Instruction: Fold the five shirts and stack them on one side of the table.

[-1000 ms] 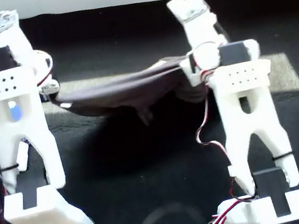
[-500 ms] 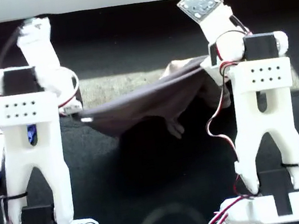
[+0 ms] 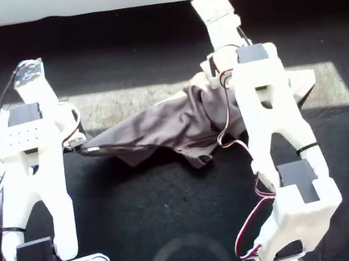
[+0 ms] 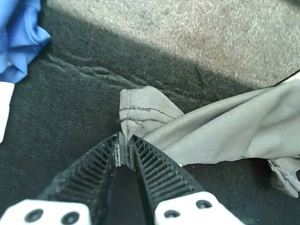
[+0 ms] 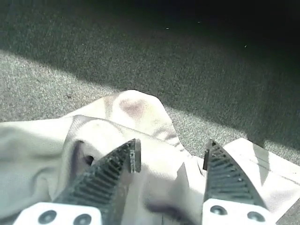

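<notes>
Grey shirt (image 3: 160,126) crumpled on black table (image 3: 167,206), between arms. Left gripper (image 4: 123,150): jaws clamped on shirt's left corner. Right gripper (image 5: 171,157): jaws apart over shirt's right end.

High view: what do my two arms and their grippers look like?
The left arm and right arm are white plastic shells with black motor blocks at the joints. Red, white and black wires trail along the right arm. The left gripper and right gripper have black ridged fingers on white bases with round holes.
</notes>
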Tool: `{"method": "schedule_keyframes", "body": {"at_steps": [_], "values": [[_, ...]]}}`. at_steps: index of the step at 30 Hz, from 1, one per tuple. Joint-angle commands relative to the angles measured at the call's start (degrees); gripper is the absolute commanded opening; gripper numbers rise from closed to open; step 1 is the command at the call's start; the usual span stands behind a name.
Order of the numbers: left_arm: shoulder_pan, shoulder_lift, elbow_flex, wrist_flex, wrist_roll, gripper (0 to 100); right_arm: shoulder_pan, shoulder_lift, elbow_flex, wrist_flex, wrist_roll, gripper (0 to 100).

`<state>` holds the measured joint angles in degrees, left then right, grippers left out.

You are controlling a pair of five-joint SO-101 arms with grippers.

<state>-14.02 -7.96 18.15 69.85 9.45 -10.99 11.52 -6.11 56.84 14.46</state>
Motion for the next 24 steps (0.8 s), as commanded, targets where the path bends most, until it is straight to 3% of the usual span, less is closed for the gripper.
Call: {"method": "schedule_keyframes", "body": {"at_steps": [1, 7, 13, 17, 24], "values": [[-2.59, -1.54, -0.48, -1.67, -0.44, 1, 1.10, -1.89, -5.85, 6.64, -1.58, 22.8], [-4.09, -1.54, -0.31, -3.25, -0.44, 1, -1.45, -6.90, -10.86, 28.44, -1.23, 20.4], [-3.91, -1.54, -0.31, -5.71, -0.44, 1, -11.03, -7.78, -9.71, 41.98, 8.53, 15.2], [-3.91, -1.54, -0.57, -5.71, -0.44, 1, -16.40, -7.69, -2.24, 41.19, 9.32, 15.5], [-4.09, -1.71, -0.31, -5.63, -0.44, 1, -21.58, -7.69, 16.31, 26.42, 9.32, 27.7]]}}
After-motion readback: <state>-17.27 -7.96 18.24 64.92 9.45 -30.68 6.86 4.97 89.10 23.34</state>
